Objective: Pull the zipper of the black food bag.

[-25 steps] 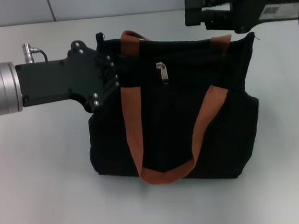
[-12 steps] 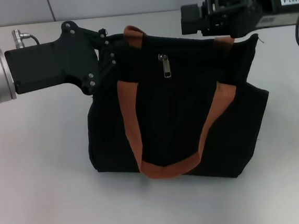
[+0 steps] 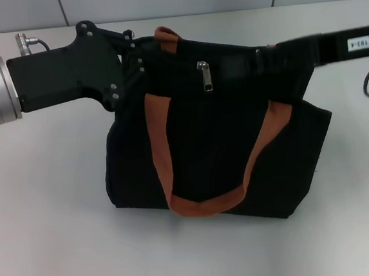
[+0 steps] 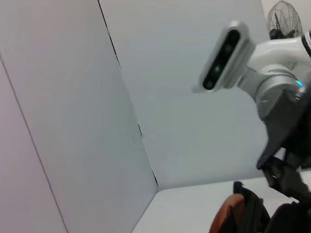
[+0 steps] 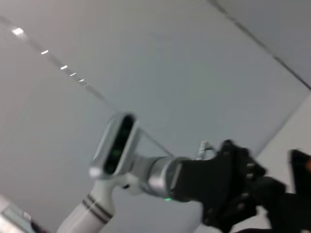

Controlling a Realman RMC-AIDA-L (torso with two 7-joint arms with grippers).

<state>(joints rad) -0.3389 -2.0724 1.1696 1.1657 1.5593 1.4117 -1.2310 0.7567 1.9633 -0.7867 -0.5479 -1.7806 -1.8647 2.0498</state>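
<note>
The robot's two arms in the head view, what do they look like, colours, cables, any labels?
The left arm has a silver-grey cylindrical segment with a small green light, ending in the matt black, angular left gripper housing dotted with silver screws; a silver connector with a thin black cable sits on top. The right arm is a slim black bar carrying a white label with dark digits, a black cable looping off it, ending in the black right gripper.

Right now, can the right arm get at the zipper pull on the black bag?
Probably yes. The zipper pull hangs exposed on the black food bag front, and the right gripper sits at the bag's top edge beside it, nothing between.
</note>
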